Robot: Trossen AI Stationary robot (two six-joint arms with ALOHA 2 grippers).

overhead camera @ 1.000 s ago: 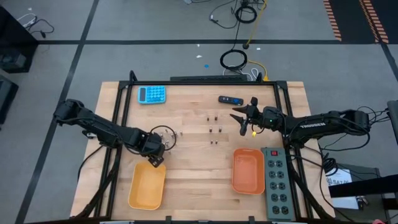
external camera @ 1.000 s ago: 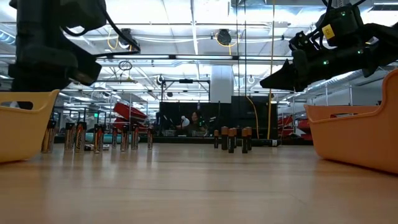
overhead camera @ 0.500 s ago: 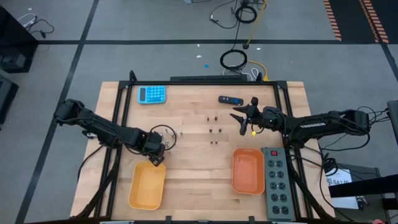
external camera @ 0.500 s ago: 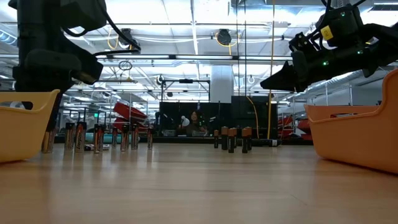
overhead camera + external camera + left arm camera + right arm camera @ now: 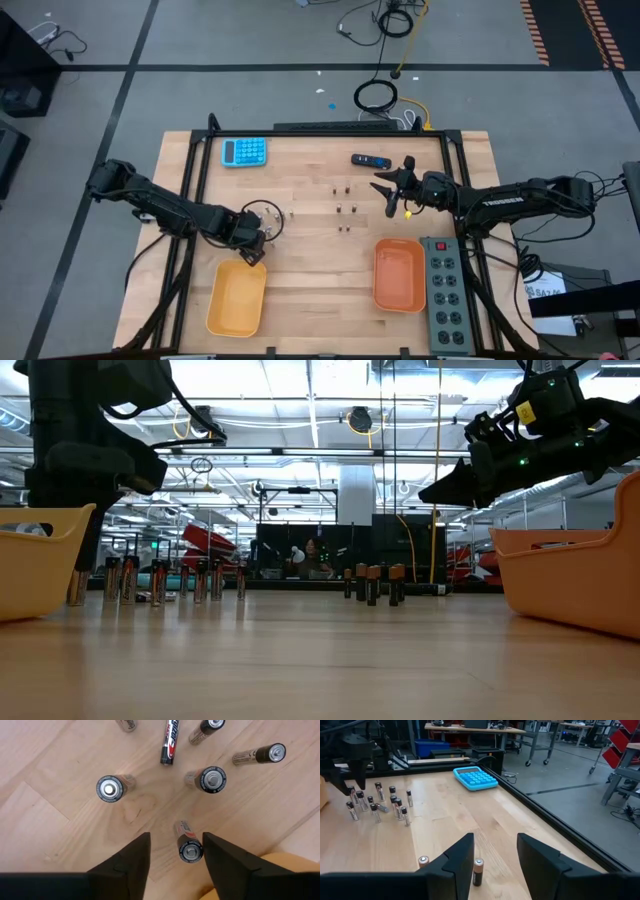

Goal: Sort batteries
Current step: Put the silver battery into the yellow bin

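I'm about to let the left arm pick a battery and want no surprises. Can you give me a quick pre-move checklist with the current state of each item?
1. Left hand open: ok, its dark fingers are spread.
2. Target lined up: ok, a small upright silvery cylinder battery stands between the fingers in the left wrist view.
3. Neighbouring upright batteries apart from the fingers: ok.
4. Yellow plastic tray close to the left hand: ok, just beside it in the high view.
5. Right hand out of the way: ok, it hovers open across the table near the orange plastic tray.
6. Height of the fingertips against the battery: cannot tell.
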